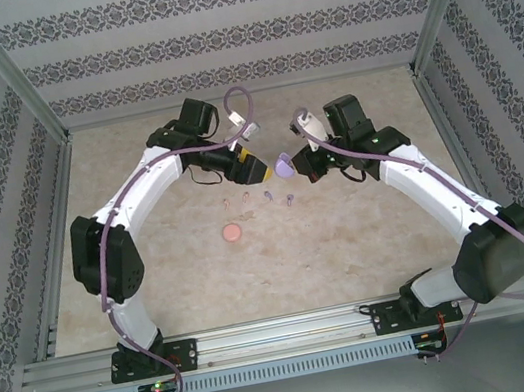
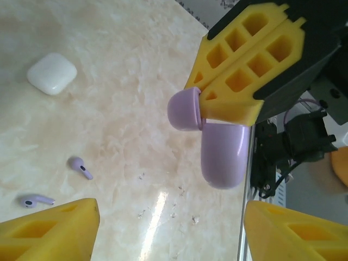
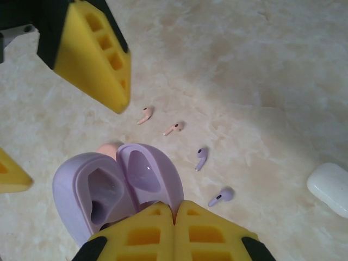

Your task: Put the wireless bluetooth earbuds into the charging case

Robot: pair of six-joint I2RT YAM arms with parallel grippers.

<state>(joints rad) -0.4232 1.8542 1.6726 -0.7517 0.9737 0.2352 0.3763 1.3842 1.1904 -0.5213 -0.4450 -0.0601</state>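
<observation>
The right gripper [image 3: 175, 212] has its yellow fingers pressed together, pinching the purple charging case [image 3: 103, 190] near its hinge and holding it above the table [image 3: 261, 65]. The left gripper [image 2: 171, 209] faces it close by, with its fingers spread wide and nothing between them.

The right wrist view looks into the open case, whose moulded hollows face the camera with the lid tipped up beside them. The left wrist view shows the smooth outer shells instead. There the rounded body hangs from the fingers with its long axis running straight down the picture, and the lid juts to the left.

Two purple earbuds [image 3: 201, 157] and two pink earbuds [image 3: 144, 115] lie flat on the table beyond the case. Their stems mostly slant toward the lower left of the right wrist view. From overhead they are specks too small to read.

A white charging case [image 2: 52, 73] sits well apart from them. It is whole in the left wrist view and cut off at the edge of the right wrist view. A pink charging case [image 1: 232, 232] shows as a disc from overhead, and in the right wrist view only a sliver of it peeks from behind the purple case.
</observation>
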